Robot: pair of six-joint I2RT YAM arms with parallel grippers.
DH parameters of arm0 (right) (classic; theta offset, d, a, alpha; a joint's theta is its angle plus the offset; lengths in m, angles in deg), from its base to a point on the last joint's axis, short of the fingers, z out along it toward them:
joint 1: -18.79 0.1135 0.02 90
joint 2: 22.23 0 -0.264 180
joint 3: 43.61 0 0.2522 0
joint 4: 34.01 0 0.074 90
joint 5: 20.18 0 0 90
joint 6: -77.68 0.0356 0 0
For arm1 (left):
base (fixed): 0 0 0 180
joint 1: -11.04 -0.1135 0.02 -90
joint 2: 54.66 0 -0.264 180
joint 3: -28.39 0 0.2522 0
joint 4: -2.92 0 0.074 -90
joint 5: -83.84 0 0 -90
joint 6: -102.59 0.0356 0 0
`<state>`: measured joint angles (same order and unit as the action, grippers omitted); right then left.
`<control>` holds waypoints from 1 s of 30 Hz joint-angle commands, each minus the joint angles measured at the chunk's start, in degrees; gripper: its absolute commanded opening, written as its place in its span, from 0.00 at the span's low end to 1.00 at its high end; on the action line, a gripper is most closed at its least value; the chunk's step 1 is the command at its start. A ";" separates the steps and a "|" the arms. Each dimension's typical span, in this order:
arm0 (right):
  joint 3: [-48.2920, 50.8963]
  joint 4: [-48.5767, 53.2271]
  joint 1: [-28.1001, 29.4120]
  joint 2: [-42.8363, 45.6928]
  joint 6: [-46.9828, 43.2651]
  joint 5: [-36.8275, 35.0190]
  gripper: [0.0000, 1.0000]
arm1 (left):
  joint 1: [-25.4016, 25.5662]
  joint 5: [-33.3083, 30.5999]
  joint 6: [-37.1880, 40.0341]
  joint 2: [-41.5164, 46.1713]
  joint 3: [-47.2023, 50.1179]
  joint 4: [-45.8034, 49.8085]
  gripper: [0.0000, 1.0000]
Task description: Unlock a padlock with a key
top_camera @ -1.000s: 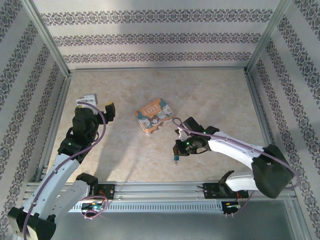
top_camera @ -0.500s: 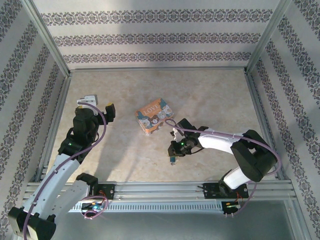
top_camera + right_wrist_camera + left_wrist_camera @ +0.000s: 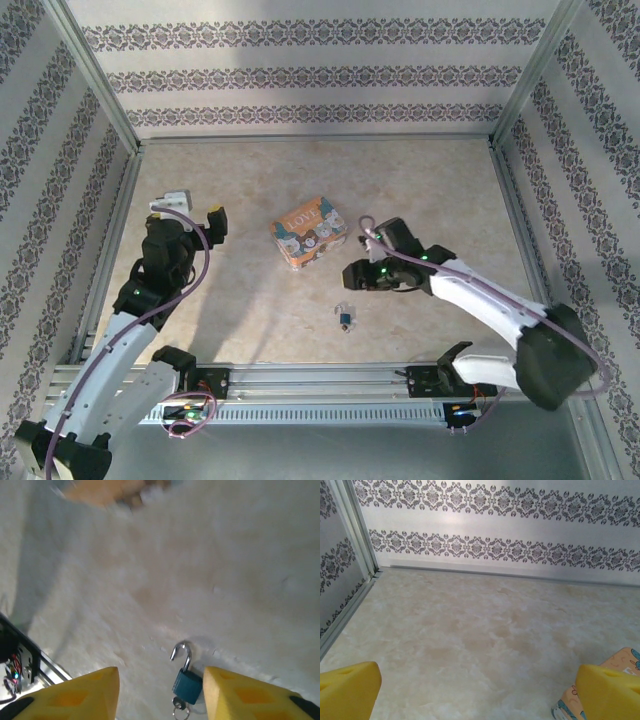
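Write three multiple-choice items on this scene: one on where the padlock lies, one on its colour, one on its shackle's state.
1. Where does the padlock lie?
A. on the table, nearer than the box
B. on a rail
C. against the back wall
2. What colour is its body?
A. red
B. yellow
C. teal
3. How is its shackle?
A. shut in the body
B. open, one end free
C. taken off
Answers: A, the top view shows it on bare table this side of the box; C, the right wrist view shows a teal body; B, the shackle's hooked end stands clear of the body.
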<state>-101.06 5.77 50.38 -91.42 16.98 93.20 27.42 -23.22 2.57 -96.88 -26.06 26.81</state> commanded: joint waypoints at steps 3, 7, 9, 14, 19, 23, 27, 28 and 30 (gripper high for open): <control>-3.80 5.66 -8.26 9.45 -8.12 -8.29 0.55 | -0.65 -4.38 1.60 2.11 2.42 -0.71 0.99; -4.16 3.82 -13.50 14.72 -12.04 -12.66 0.62 | -0.58 -8.46 0.98 3.38 3.59 -1.25 0.99; -3.27 2.08 -15.66 16.68 -13.58 -14.22 0.67 | -0.60 -9.41 0.97 4.04 4.27 -1.72 0.99; 1.79 -4.12 -21.95 20.69 -14.59 -17.18 0.84 | -0.64 -10.86 1.16 5.30 5.86 -2.96 0.99; 13.64 -19.60 -26.33 27.43 -17.95 -20.46 0.98 | -0.58 -11.00 0.79 5.04 7.31 -4.40 0.99; 22.17 -30.06 -27.48 31.24 -20.38 -24.83 0.98 | -0.63 -11.47 0.43 4.38 8.55 -5.96 0.99; 26.83 -33.36 -29.52 30.63 -20.95 -26.73 0.98 | -0.57 -11.76 0.35 3.01 9.46 -7.27 0.99; 27.63 -34.37 -30.01 29.84 -21.10 -26.85 0.99 | -0.59 -11.71 0.29 2.51 9.72 -7.74 0.99; 29.55 -38.05 -30.87 28.29 -21.13 -27.11 0.99 | -0.60 -11.76 0.18 1.34 10.34 -8.71 0.99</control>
<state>-73.52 -24.17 20.44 -62.06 -2.51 68.54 27.42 -33.69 2.99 -94.74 -16.79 21.48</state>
